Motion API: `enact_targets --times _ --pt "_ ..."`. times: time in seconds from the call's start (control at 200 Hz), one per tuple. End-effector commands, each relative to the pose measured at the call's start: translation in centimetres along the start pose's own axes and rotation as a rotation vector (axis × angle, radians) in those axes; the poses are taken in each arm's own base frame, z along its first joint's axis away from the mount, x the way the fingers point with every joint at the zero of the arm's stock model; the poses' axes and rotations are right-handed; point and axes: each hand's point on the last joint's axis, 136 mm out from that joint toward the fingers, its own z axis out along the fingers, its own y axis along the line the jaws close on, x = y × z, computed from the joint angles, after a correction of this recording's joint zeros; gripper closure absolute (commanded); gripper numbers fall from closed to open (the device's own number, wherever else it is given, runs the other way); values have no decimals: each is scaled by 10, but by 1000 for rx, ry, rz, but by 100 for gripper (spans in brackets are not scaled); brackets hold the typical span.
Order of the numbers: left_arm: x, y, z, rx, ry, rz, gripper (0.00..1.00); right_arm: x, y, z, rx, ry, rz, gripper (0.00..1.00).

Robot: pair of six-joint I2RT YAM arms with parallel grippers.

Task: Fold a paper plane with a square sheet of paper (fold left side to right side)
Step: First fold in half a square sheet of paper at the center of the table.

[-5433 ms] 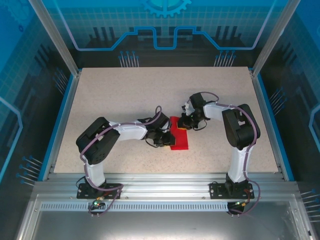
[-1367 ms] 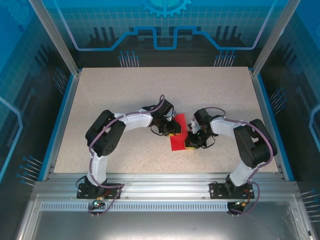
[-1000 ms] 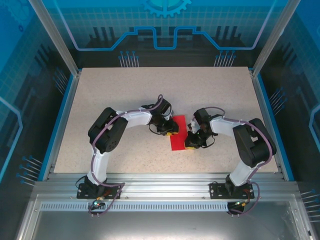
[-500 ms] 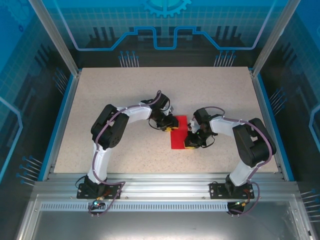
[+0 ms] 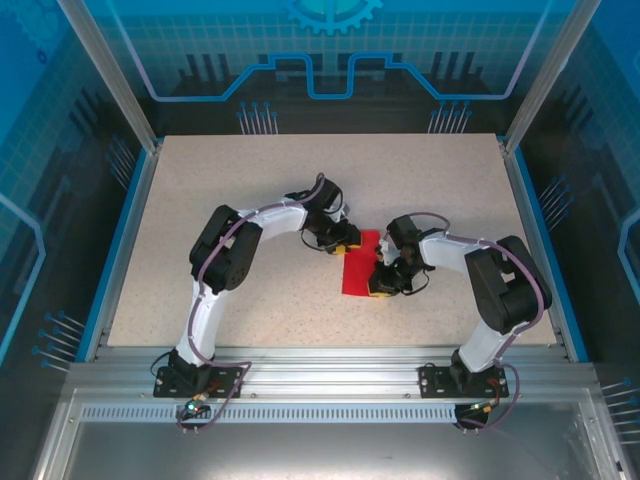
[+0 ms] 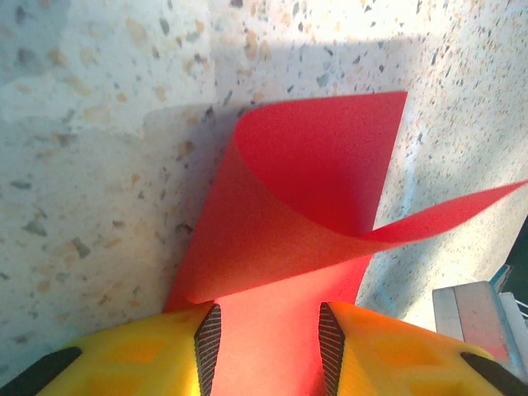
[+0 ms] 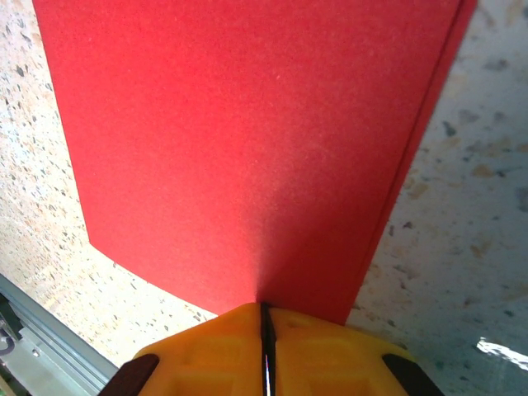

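The square sheet of paper (image 5: 357, 272) is bright red and lies folded over at mid-table. In the left wrist view the paper (image 6: 313, 173) has a flap curling up off the layer below. My left gripper (image 5: 340, 240) sits at the sheet's far left corner. Its jaws (image 6: 264, 318) stand apart and open, with flat red paper showing between the yellow fingers (image 6: 165, 355). My right gripper (image 5: 385, 281) is at the sheet's right edge. Its fingertips (image 7: 266, 307) are shut and meet the near edge of the paper (image 7: 247, 140), where two layers show.
The speckled tabletop (image 5: 250, 180) lies open on all sides of the sheet. Blue side rails (image 5: 122, 240) and the metal front rail (image 5: 330, 360) bound it. Both arms bend in toward the middle.
My left gripper has moved back along the sheet's left side to its far corner, jaws widening. The right gripper has moved to the near right corner.
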Motion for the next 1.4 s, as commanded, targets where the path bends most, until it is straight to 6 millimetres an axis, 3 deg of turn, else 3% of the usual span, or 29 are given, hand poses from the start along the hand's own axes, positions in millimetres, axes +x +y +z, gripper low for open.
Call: enact_targets --times 0.0,0.155,0.365,0.55,0.69,1.05,1.396 --pt "-41 21 -11 -34 -103 -35 57 30 -52 16 225 98 59 90" --pt "-50 7 -33 -11 -144 -2 57 29 -52 16 226 96 64 90" --pt "-24 -9 -61 41 -171 38 60 27 -51 16 226 89 65 90" --pt "12 -32 -47 79 -109 94 64 27 -52 16 233 94 60 90" --pt "18 -46 -31 88 -93 122 66 26 -52 15 233 92 61 90" --pt "-6 -26 13 10 -46 101 66 26 -51 15 238 97 54 90" --pt "-30 14 18 -84 -104 68 65 28 -51 15 247 114 48 90"
